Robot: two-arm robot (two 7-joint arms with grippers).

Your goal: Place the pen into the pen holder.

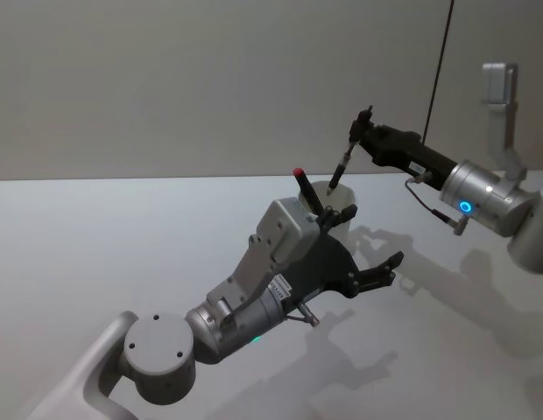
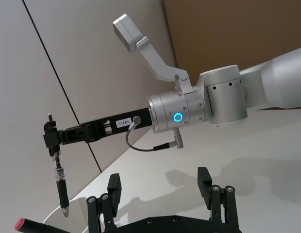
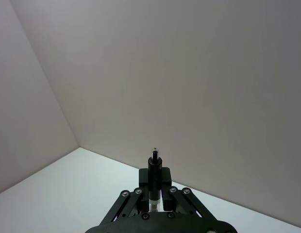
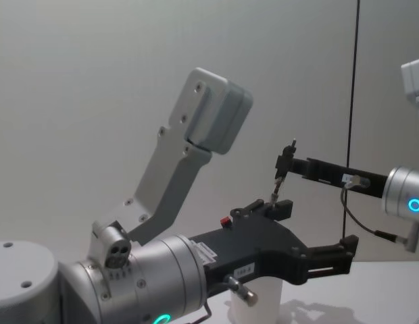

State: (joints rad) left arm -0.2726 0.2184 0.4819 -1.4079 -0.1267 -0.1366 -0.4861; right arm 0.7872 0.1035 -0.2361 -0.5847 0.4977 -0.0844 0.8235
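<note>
Right end effector (image 1: pixel 361 133): raised above the worktop (image 1: pixel 123 245), its fingers closed on the upper part of a pen (image 1: pixel 342 164).
Pen: slim and dark, hanging tip-down at a slight tilt, its point just over the rim of the pen holder (image 1: pixel 342 213).
Pen holder: white cup standing on the worktop, largely hidden behind the left end effector (image 1: pixel 363 254).
Second pen (image 1: pixel 305 188): black with a red end, standing tilted in the cup.
Left end effector: beside the cup, fingers spread apart and gripping nothing.
</note>
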